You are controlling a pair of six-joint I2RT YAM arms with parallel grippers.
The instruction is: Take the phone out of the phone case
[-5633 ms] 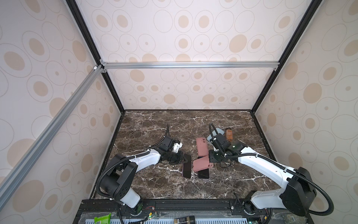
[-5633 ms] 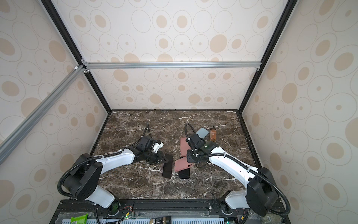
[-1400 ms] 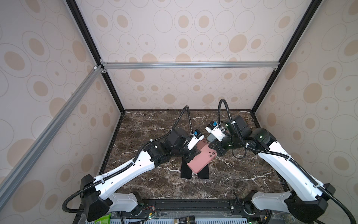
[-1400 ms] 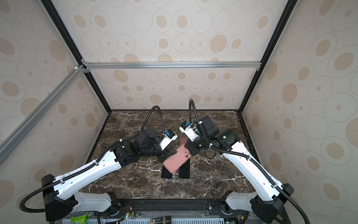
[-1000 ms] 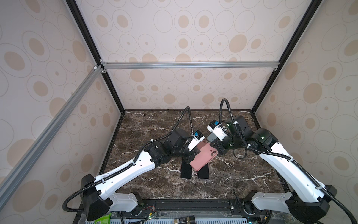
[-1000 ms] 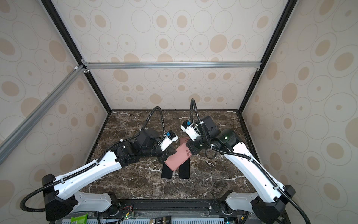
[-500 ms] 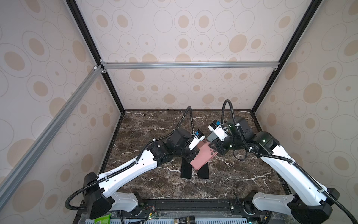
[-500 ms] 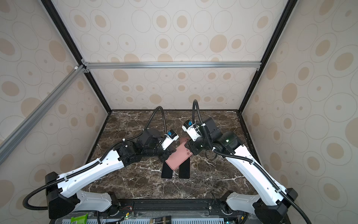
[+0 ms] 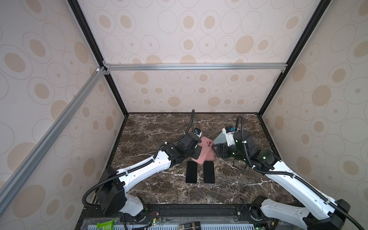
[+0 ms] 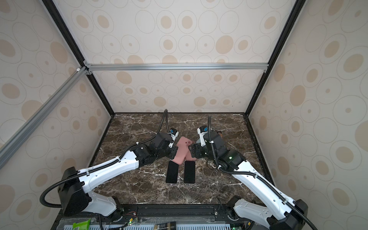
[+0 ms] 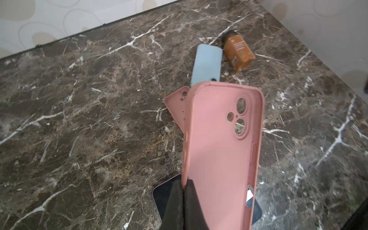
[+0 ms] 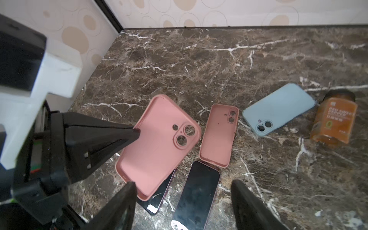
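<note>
The dark brown marble bench carries everything, and two white arms meet over its centre. The left arm reaches in from 7 o'clock. The left jaws are clenched on one long rim of the pink silicone phone case, holding it up off the bench. The right arm comes from 5 o'clock, and the right jaws are spread wide, grasping nothing, just beside the case's 3 o'clock edge. Marble shows through the case's camera cut-outs in the left wrist view, so it looks empty. I judge the phone to be out and the put-down to be the step in hand. The next move calls for lowering the case onto bare bench, clear of what lies beneath it. In both top views its long axis runs 1 to 7 o'clock, camera end toward 1. At its 6 o'clock a black slab phone and a second black phone lie flat side by side, long axes 12 to 6. I cannot tell which came from this case. A second pink case lies hollow side up, a pale blue case lies back up, and a small orange jar is on its side.
</note>
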